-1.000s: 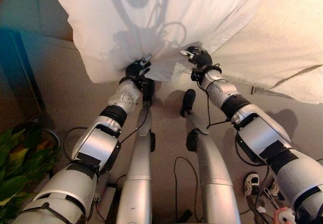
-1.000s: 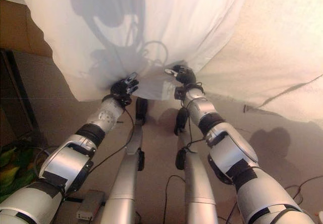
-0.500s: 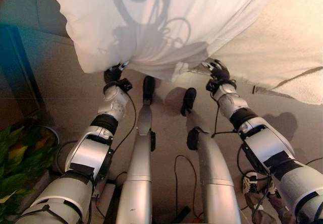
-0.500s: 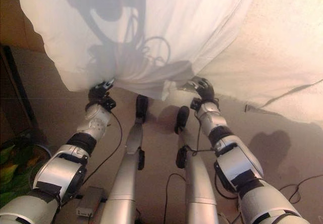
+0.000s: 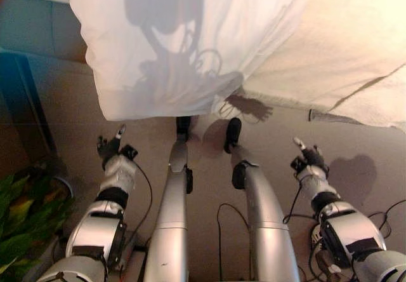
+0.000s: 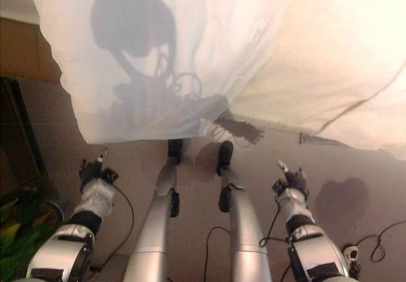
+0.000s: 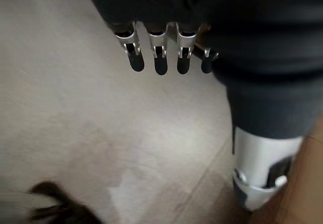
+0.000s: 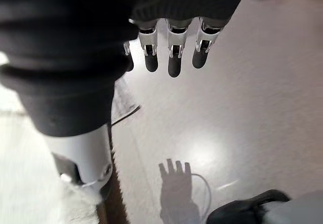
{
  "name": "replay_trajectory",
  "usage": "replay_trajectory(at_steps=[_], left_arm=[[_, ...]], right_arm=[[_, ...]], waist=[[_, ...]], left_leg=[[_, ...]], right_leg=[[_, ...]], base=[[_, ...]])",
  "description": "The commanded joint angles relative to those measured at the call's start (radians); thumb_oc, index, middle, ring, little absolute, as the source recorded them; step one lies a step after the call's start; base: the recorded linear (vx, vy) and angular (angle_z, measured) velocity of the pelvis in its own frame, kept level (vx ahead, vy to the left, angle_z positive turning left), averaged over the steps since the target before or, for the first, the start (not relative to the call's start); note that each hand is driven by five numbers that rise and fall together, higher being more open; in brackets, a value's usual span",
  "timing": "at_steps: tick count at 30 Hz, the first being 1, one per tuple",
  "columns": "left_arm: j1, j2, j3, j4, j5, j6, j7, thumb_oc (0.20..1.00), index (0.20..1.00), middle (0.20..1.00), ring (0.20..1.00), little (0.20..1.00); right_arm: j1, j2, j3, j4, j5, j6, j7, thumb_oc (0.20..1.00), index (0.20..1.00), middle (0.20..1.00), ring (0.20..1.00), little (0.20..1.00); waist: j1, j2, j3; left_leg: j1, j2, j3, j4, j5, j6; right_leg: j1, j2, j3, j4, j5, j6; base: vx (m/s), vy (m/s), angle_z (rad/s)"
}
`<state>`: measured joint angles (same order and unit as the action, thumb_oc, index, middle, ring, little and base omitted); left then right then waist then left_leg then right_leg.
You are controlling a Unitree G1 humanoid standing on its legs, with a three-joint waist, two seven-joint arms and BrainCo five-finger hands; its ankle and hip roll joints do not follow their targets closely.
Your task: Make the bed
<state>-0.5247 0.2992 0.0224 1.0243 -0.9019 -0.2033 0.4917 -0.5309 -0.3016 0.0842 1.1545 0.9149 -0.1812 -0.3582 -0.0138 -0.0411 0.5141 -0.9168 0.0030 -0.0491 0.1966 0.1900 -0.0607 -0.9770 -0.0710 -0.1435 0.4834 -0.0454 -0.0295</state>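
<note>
Sheet, white cotton, draped (image 5: 190, 47): hem hangs over the bed's edge, running crosswise ahead of us. Left hand (image 5: 111, 148) and right hand (image 5: 309, 160) hover low, fingers straight, empty, equally near.

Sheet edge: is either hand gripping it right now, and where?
No. The left hand and right hand are open over the floor, clear of the sheet.

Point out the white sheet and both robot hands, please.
white sheet (image 5: 190, 47): left eye view, middle of the hanging cloth.
left hand (image 5: 109, 147): left eye view, back of the hand.
right hand (image 5: 308, 159): left eye view, back of the hand.
</note>
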Motion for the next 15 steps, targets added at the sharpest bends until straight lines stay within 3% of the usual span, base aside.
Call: replay_trajectory(at_steps=[1,2,4,6,7,10,11,12,15], left_arm=[[0.090,-0.058,-0.001,0.028,0.103,0.015,-0.017,1.000,1.000,1.000,1.000,1.000],[0.092,-0.058,-0.001,0.028,0.103,0.015,-0.017,1.000,1.000,1.000,1.000,1.000],[0.167,-0.066,0.001,0.056,0.173,0.042,-0.069,1.000,1.000,1.000,1.000,1.000],[0.194,-0.060,-0.010,0.076,0.210,0.056,-0.087,1.000,1.000,1.000,1.000,1.000],[0.253,-0.045,-0.022,0.081,0.289,0.073,-0.127,1.000,1.000,1.000,1.000,1.000],[0.287,-0.027,-0.066,0.097,0.399,0.100,-0.174,1.000,1.000,1.000,1.000,1.000],[0.331,-0.002,-0.110,0.088,0.494,0.118,-0.241,1.000,1.000,1.000,1.000,1.000],[0.353,0.009,-0.119,0.091,0.525,0.120,-0.264,1.000,1.000,1.000,1.000,1.000],[0.393,0.025,-0.140,0.084,0.576,0.133,-0.336,1.000,1.000,1.000,1.000,1.000]], right_arm=[[0.135,0.004,0.001,-0.057,-0.045,-0.002,-0.002,1.000,1.000,1.000,1.000,1.000],[0.137,0.005,0.001,-0.057,-0.045,-0.002,-0.002,1.000,1.000,1.000,1.000,1.000],[0.223,0.022,-0.015,-0.052,-0.089,0.016,0.030,1.000,1.000,1.000,1.000,1.000],[0.243,0.030,-0.016,-0.047,-0.110,0.025,0.039,1.000,1.000,1.000,1.000,1.000],[0.284,0.027,-0.017,-0.043,-0.175,0.045,0.059,1.000,1.000,1.000,1.000,1.000],[0.310,0.012,-0.008,-0.045,-0.260,0.071,0.082,1.000,1.000,1.000,1.000,1.000],[0.359,0.001,-0.003,-0.051,-0.337,0.094,0.115,1.000,1.000,1.000,1.000,1.000],[0.375,-0.001,-0.006,-0.053,-0.368,0.096,0.126,1.000,1.000,1.000,1.000,1.000],[0.418,-0.005,-0.023,-0.043,-0.428,0.126,0.170,1.000,1.000,1.000,1.000,1.000]], waist=[[0.000,-0.004,0.006],[0.000,-0.004,0.006],[0.006,-0.012,0.006],[0.012,-0.016,0.006],[0.037,-0.013,0.006],[0.037,0.006,-0.011],[0.034,0.029,-0.071],[0.034,0.038,-0.093],[0.026,0.061,-0.159]], left_leg=[[0.108,-0.087,0.071,0.122,-0.168,0.031],[0.110,-0.087,0.071,0.121,-0.168,0.031],[0.268,-0.090,0.079,0.122,-0.190,0.047],[0.338,-0.088,0.086,0.113,-0.197,0.052],[0.478,-0.069,0.110,0.075,-0.199,0.059],[0.583,-0.054,0.122,0.014,-0.187,0.062],[0.657,-0.032,0.124,-0.049,-0.170,0.056],[0.683,-0.019,0.131,-0.069,-0.167,0.054],[0.744,0.009,0.124,-0.110,-0.150,0.046]], right_leg=[[0.162,-0.002,-0.001,-0.160,0.077,0.107],[0.164,-0.002,0.000,-0.161,0.077,0.107],[0.311,0.000,0.006,-0.134,0.046,0.106],[0.381,-0.004,-0.001,-0.136,0.040,0.111],[0.493,-0.024,-0.026,-0.145,0.043,0.123],[0.575,-0.039,-0.033,-0.142,0.044,0.133],[0.651,-0.059,-0.040,-0.145,0.032,0.139],[0.687,-0.083,-0.048,-0.144,0.027,0.138],[0.770,-0.113,0.015,-0.134,0.044,0.144]], base=[[-0.03,0.044,-0.12],[-0.07,0.038,-0.13],[0.02,0.051,-0.16],[0.04,0.086,-0.32],[0.05,0.096,-0.41],[0.08,-0.019,-0.90],[0.09,-0.106,-0.44],[0.09,-0.178,-0.13],[0.03,-0.212,0.29]])
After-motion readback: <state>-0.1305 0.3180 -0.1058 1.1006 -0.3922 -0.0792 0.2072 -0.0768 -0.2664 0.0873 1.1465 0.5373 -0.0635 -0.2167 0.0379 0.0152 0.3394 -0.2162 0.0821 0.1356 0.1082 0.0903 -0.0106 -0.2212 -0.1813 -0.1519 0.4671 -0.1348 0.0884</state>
